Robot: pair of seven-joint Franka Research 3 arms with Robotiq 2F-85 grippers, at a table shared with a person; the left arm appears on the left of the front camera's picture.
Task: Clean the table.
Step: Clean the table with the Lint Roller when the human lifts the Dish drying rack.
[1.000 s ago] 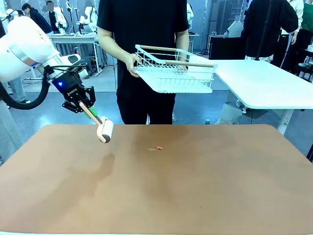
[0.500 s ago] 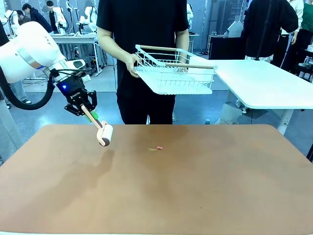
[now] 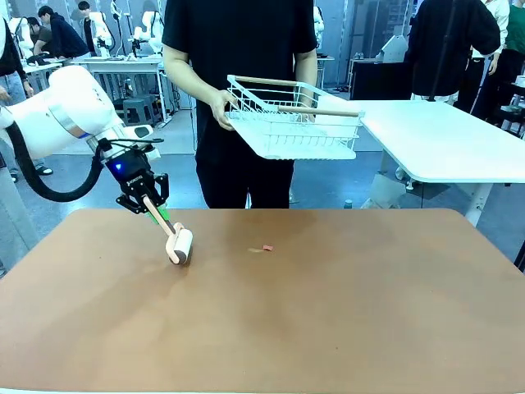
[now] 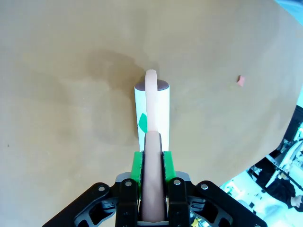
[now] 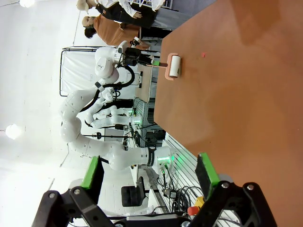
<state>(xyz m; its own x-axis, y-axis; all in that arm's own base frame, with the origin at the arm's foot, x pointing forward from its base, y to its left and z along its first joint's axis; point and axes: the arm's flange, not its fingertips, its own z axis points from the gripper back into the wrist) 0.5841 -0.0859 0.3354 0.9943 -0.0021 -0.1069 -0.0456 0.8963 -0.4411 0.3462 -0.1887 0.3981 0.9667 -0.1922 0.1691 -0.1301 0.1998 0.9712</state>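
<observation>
The reddish-brown table (image 3: 328,312) carries a small pink scrap (image 3: 267,246) near its far middle. My left gripper (image 3: 148,199) is shut on the pink handle of a lint roller (image 3: 180,245), whose white roll rests on the table's far left, left of the scrap. In the left wrist view the left gripper (image 4: 152,163) clamps the handle between green pads, with the lint roller (image 4: 152,106) lying on the table (image 4: 57,71) and the scrap (image 4: 241,81) off to the right. My right gripper (image 5: 149,172) is open and holds nothing, well away from the table (image 5: 236,94).
Beyond the far edge a person stands holding a white wire rack (image 3: 295,119) in both hands above the table. A white-topped table (image 3: 443,135) stands at the back right. Other people and benches show in the background.
My left arm has swung down and slightly right, bringing the lint roller from above the table onto its surface. The person and the rack have not moved.
</observation>
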